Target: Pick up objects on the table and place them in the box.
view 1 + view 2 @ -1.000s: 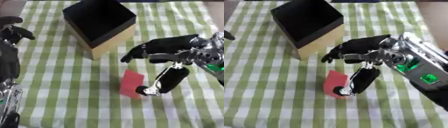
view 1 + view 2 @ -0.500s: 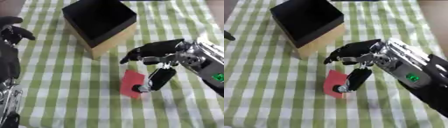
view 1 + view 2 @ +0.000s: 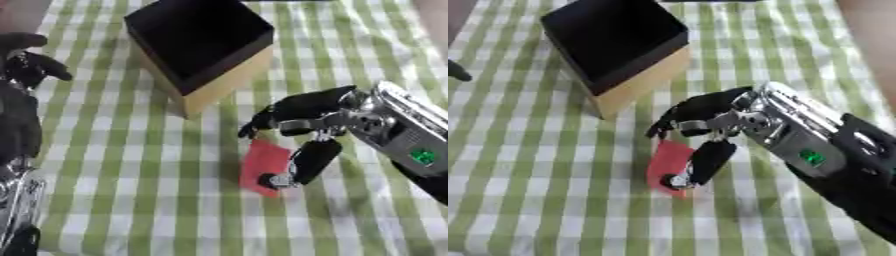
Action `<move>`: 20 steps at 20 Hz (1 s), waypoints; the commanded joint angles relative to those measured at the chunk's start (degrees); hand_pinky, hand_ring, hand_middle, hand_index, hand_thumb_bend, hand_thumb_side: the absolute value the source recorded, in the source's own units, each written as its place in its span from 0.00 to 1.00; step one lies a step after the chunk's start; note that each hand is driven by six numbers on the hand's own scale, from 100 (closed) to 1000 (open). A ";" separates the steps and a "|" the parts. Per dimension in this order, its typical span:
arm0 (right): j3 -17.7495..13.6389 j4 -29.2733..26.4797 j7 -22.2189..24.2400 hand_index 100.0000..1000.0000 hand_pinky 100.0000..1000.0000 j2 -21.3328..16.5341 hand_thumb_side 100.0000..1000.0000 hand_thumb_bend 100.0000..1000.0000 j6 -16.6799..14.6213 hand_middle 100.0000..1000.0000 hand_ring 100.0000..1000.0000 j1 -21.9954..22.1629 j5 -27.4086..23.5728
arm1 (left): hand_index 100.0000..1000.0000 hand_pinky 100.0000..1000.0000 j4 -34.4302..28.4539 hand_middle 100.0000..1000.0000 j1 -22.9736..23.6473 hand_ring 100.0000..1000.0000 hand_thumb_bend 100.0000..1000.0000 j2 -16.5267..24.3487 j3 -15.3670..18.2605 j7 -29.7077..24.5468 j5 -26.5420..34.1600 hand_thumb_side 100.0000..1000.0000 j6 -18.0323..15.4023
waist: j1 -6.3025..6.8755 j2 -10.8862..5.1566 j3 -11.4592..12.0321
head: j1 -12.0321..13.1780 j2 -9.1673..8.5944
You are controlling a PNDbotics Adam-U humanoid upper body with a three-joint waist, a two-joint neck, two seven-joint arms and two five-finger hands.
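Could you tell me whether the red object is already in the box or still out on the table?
Out: the red object lies on the checked cloth beside the box, under the right hand.

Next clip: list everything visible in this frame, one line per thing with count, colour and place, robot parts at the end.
Box: one, black inside with tan outer walls, open top, far centre-left of the table.
Red object: one, block-shaped, red, on the cloth nearer than the box, right of centre, under the right hand.
Tablecloth: one, green and white check, covers the table.
Right hand: one, black fingers with silver back, reaching in from the right; fingers spread over the red object, thumb down at its right edge. It does not yet grip the object.
Left hand: one, black, at the left edge, idle, away from the box and the red object.
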 commanded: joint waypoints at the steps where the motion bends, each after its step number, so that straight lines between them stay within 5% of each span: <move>1: -0.43 0.06 0.03 0.91 0.82 -0.26 0.59 0.22 0.27 0.68 0.81 -0.65 -0.47 | 0.64 0.43 -1.07 0.58 -0.54 0.45 0.00 0.34 0.05 -0.29 0.12 0.71 0.01 | 0.09 -0.93 0.02 | -0.09 -0.42; 12: 0.80 1.89 0.68 0.83 0.73 0.55 0.54 0.19 1.12 0.60 0.77 -0.31 -0.50 | 0.64 0.43 -1.07 0.58 -0.55 0.45 0.00 0.23 -0.11 -0.87 0.23 0.71 0.15 | 0.22 -0.87 -0.08 | -0.27 -0.50; 16: 0.76 1.68 -0.03 0.73 0.65 0.74 0.52 0.18 1.22 0.54 0.72 -0.26 -1.08 | 0.64 0.43 -1.07 0.58 -0.55 0.45 0.00 0.17 -0.14 -1.08 0.31 0.72 0.18 | 0.26 -0.88 -0.15 | -0.36 -0.46; 20: -0.02 1.71 -2.15 0.62 0.58 0.81 0.43 0.06 1.71 0.45 0.69 -0.07 -2.51 | 0.64 0.43 -1.07 0.58 -0.50 0.45 0.00 0.13 -0.12 -1.23 0.36 0.72 0.23 | 0.34 -0.86 -0.20 | -0.35 -0.40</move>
